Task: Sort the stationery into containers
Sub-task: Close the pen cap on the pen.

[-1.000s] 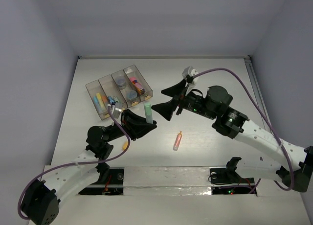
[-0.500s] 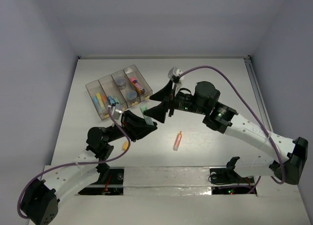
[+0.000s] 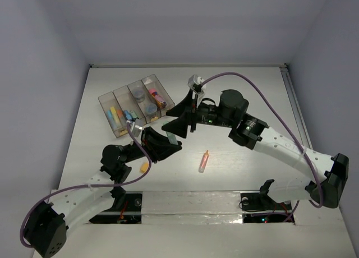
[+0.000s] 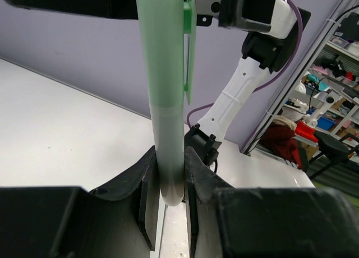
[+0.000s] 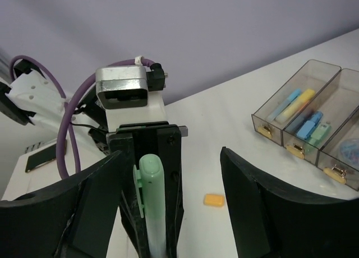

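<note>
A pale green marker [image 4: 165, 101] stands upright, its lower end pinched in my left gripper [image 4: 168, 179]. From above only a bit of the marker [image 3: 170, 136] shows between the two grippers. My left gripper [image 3: 164, 144] is shut on it. My right gripper [image 5: 171, 152] is open, one finger on each side of the marker's capped top [image 5: 151, 179], not touching it. From above, the right gripper [image 3: 168, 120] sits just right of the smoky tray [image 3: 101, 101]. The tray holds yellow, blue, pink and orange pieces and grey pots.
A pink-orange pen [image 3: 203, 161] lies on the table right of the grippers. A small orange eraser block [image 3: 145, 167] lies beside the left arm and also shows in the right wrist view [image 5: 213, 200]. The tray's open compartments [image 5: 314, 101] are at the right in that view.
My right gripper has moved left and down, and its open jaws now straddle the marker's top. My left gripper keeps the marker and has barely shifted.
</note>
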You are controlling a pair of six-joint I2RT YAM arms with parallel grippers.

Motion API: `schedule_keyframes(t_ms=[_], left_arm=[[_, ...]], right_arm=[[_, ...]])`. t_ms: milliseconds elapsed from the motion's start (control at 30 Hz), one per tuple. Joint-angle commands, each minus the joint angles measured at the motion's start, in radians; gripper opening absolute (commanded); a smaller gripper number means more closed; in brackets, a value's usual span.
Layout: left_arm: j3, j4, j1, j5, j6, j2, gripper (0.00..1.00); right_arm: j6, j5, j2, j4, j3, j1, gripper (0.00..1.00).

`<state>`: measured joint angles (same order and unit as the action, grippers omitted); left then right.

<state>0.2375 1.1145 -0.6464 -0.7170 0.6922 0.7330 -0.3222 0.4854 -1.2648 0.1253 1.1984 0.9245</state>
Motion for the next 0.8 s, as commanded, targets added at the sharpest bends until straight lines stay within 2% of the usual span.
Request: schedule_keyframes(t_ms=[0,233,267,333,367,467,500,767], left_arm=[[0.002,0.067,-0.006,-0.009,-0.003,-0.007,0.0],[0.003,0.059,-0.006,-0.002,-0.013,-0.001,0.0],[0.003,0.057,-0.006,-0.001,-0.014,-0.006,0.0],[0.006,0.05,-0.006,0.001,-0.017,-0.009,0.0],[0.008,0.048,-0.006,0.001,-0.02,-0.009,0.0],[0.019,0.038,-0.006,0.014,-0.026,-0.024,0.0],[0.023,0.033,-0.006,0.02,-0.029,-0.03,0.0],[0.154,-0.07,-0.006,0.062,-0.077,-0.087,0.0]], right_arm=[[-0.018,0.038,-0.022,0.051,0.052,0.007,0.73],[-0.04,0.058,-0.056,0.05,0.063,0.007,0.56],[-0.041,0.055,-0.054,0.054,0.058,0.007,0.44],[-0.051,0.045,-0.045,0.076,0.043,0.007,0.31],[-0.052,0.045,-0.042,0.079,0.032,0.007,0.17],[-0.054,0.045,-0.039,0.063,0.024,0.007,0.03],[-0.057,0.045,-0.039,0.057,0.018,0.007,0.0],[-0.106,0.042,0.007,0.108,-0.143,0.007,0.0]])
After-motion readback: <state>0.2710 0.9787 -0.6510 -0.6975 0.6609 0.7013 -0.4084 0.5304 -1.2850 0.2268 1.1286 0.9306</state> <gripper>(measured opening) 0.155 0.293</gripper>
